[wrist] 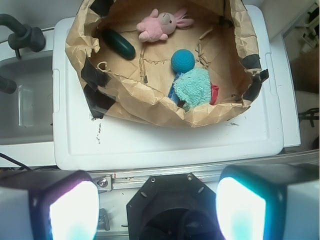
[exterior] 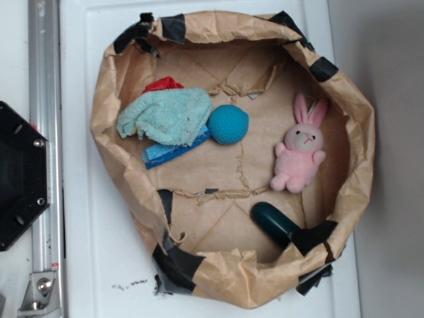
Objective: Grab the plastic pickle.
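Lying near the lower right wall of a crumpled brown paper bag, the plastic pickle is seen from the exterior camera as a dark teal oblong, one end tucked against a patch of black tape on the rim. Just above it sits a pink bunny, close but not touching. Across the bag floor, a round blue ball rests against a pale green cloth, which covers part of a flat blue strip and a red item of which only an edge shows. The bag stands on a white tabletop, with a metal rail and a black robot base along the left edge. No end effector appears in this view.

From the wrist camera, the same bag is seen from the robot base's side, well away at the top of the frame. The pickle lies at upper left inside it, tilted, with the bunny just to its right. The ball touches the cloth lower down, near the closest wall. The end effector fills the bottom corners, its two fingers wide apart and holding nothing, far from the pickle. A grey sink is to the left of the tabletop.
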You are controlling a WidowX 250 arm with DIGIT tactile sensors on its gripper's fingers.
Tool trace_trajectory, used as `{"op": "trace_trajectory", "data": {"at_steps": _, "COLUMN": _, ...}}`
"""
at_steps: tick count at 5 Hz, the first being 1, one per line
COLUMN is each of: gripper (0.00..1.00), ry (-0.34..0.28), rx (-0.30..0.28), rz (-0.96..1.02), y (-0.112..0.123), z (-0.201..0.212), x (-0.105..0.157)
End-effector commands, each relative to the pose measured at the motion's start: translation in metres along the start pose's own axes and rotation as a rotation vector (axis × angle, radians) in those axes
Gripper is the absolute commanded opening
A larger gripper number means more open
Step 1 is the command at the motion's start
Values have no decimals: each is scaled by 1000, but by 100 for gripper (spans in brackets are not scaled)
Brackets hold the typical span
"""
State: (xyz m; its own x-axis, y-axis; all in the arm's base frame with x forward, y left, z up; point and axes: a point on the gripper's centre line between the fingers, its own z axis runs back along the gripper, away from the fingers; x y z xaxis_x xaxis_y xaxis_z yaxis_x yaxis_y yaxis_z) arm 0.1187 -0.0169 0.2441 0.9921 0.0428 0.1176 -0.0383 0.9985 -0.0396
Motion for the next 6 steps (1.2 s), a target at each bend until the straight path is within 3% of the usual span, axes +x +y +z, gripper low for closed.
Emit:
{"op": "trace_trajectory", "data": {"at_steps": 1, "gripper": 100, "ry": 0, "rx": 0, "rz": 0, "y": 0, "z": 0, "x": 0}}
{"op": "trace_trajectory", "data": {"at_steps": 2, "gripper": 100, "ry": -135, "rx": -40, "rz": -108, "y": 12, "z": -18, "x": 49}}
{"op": "trace_trajectory", "data": {"at_steps": 3, "gripper": 100, "ry": -215, "rx": -75, "rz": -211, "y": 12, "z": -38, "x": 93}}
{"op": "trace_trajectory", "data": {"at_steps": 5, "gripper": 100, "ry": -249, "rx": -69, "rz": -494, "y": 22, "z": -102, "x": 146}}
{"op": "trace_trajectory", "data": {"at_steps": 6, "gripper": 100, "ry": -245, "rx": 44, "rz": -778, "y": 7, "z": -119, "x": 147}}
